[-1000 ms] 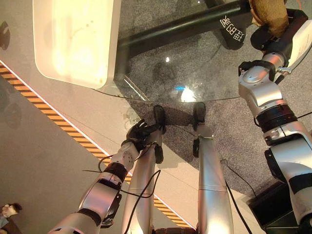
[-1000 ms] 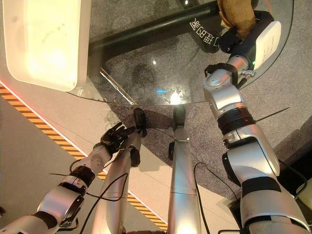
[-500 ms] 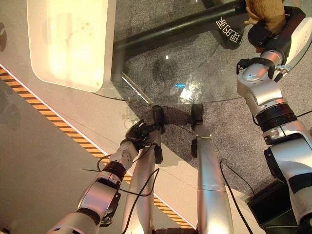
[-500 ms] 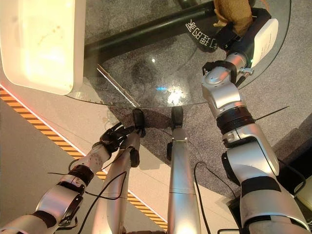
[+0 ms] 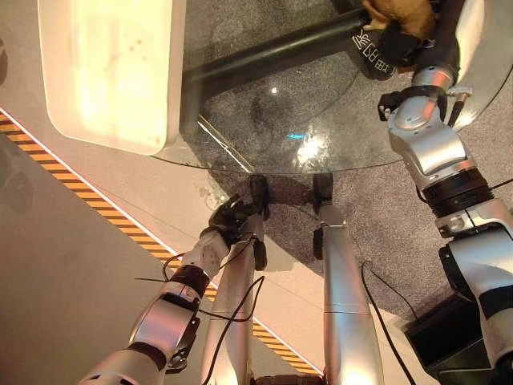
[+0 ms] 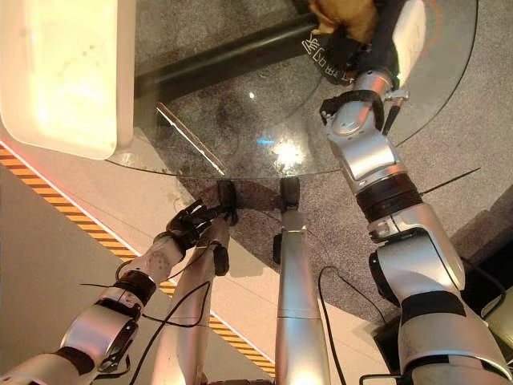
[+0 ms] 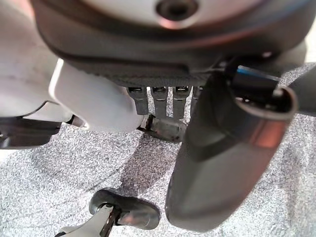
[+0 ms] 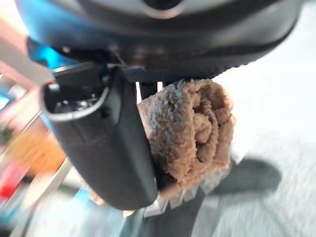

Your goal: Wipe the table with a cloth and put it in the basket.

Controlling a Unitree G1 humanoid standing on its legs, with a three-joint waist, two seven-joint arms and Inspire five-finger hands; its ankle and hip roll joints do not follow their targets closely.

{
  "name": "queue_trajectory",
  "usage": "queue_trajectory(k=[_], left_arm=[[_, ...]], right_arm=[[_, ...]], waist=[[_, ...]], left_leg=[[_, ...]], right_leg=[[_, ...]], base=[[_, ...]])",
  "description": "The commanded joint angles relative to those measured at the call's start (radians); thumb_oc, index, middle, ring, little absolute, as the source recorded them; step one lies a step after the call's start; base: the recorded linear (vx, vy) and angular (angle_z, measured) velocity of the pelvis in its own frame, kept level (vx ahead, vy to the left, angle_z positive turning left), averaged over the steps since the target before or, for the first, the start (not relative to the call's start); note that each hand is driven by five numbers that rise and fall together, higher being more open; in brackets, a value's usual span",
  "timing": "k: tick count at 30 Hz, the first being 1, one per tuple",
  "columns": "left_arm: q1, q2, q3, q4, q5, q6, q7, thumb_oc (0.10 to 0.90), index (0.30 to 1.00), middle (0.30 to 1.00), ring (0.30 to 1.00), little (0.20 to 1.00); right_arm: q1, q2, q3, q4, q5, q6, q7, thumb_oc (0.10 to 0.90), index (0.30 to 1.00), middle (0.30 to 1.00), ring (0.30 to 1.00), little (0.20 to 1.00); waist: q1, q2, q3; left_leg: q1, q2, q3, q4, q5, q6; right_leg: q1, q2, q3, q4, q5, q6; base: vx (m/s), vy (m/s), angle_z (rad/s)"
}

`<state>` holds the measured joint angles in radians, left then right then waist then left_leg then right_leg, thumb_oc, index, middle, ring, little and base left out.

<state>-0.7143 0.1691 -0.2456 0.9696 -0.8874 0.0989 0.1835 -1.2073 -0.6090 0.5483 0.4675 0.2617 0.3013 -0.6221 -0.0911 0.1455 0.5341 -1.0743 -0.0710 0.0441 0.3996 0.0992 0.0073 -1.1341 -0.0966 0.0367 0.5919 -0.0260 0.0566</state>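
**Wiping Stage: Cloth in Right Hand**

While our right hand [image 6: 353,48] keeps its fingers curled round the brown cloth [image 8: 190,131] over the glass counter [image 5: 321,120], basket [image 5: 112,72] placement remains. Our left hand [image 5: 228,220] hangs low, fingers spread wide, empty.

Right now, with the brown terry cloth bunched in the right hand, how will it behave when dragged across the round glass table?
Probably soft and floppy: the brown terry cloth sits scrunched into folds inside the right hand. Its looped pile should grip rather than slide freely on the round glass table. It looks light, so loose edges may trail or fold under.
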Motion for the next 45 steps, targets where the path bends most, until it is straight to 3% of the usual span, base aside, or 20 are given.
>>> queue_trajectory(k=[1,11,17,29,36,45], left_arm=[[0.075,0.004,-0.015,0.045,0.027,-0.04,-0.015,0.8,0.9,0.9,0.9,0.9],[0.134,0.005,-0.045,0.06,0.071,-0.115,-0.069,0.8,0.9,0.9,0.9,0.9],[0.154,0.017,-0.064,0.051,0.091,-0.13,-0.07,0.8,0.9,0.9,0.9,0.9],[0.159,0.046,-0.073,0.026,0.103,-0.11,-0.041,0.8,0.9,0.9,0.9,0.9],[0.149,0.04,-0.06,0.026,0.092,-0.085,-0.013,0.8,0.9,0.9,0.9,0.9],[0.124,0.029,-0.033,0.043,0.088,-0.065,0.015,0.8,0.9,0.9,0.9,0.9]], right_arm=[[0.041,0.119,0.141,-0.062,-0.013,0.005,0.157,0.1,0.3,0.3,0.3,0.2],[0.137,0.172,0.269,-0.079,-0.064,-0.03,0.277,0.1,0.3,0.3,0.3,0.2],[0.156,0.174,0.337,-0.094,-0.058,-0.008,0.311,0.1,0.3,0.3,0.3,0.2],[0.169,0.151,0.3,-0.132,0.064,0.007,0.116,0.1,0.3,0.3,0.3,0.2],[0.174,0.143,0.195,-0.162,0.085,-0.011,-0.089,0.1,0.3,0.3,0.3,0.2],[0.132,0.103,0.049,-0.15,0.138,0.054,-0.241,0.1,0.3,0.3,0.3,0.2]], waist=[[0.017,0.048,-0.014],[0.03,0.046,-0.014],[0.038,0.038,-0.014],[0.04,0.008,-0.014],[0.029,-0.001,-0.014],[0.019,-0.003,-0.014]], left_leg=[[-0.028,-0.021,-0.047,0.066,-0.095,-0.025],[-0.039,-0.028,-0.059,0.083,-0.094,-0.029],[-0.04,-0.031,-0.067,0.091,-0.096,-0.031],[-0.049,-0.025,-0.069,0.107,-0.102,-0.029],[-0.045,-0.017,-0.06,0.102,-0.102,-0.026],[-0.039,-0.003,-0.047,0.105,-0.108,-0.018]], right_leg=[[-0.012,0.004,0.076,-0.11,0.022,0.07],[-0.012,0.002,0.075,-0.107,0.02,0.065],[-0.008,0.003,0.073,-0.106,0.021,0.063],[-0.018,0.006,0.065,-0.088,0.033,0.068],[-0.024,0.008,0.065,-0.078,0.04,0.071],[-0.032,0.0,0.06,-0.055,0.041,0.074]], base=[[-0.01,-0.019,0.13],[-0.01,-0.038,0.11],[-0.01,-0.061,0.11],[-0.01,-0.037,0.05],[0.0,0.0,0.0],[0.0,0.0,-0.01]])
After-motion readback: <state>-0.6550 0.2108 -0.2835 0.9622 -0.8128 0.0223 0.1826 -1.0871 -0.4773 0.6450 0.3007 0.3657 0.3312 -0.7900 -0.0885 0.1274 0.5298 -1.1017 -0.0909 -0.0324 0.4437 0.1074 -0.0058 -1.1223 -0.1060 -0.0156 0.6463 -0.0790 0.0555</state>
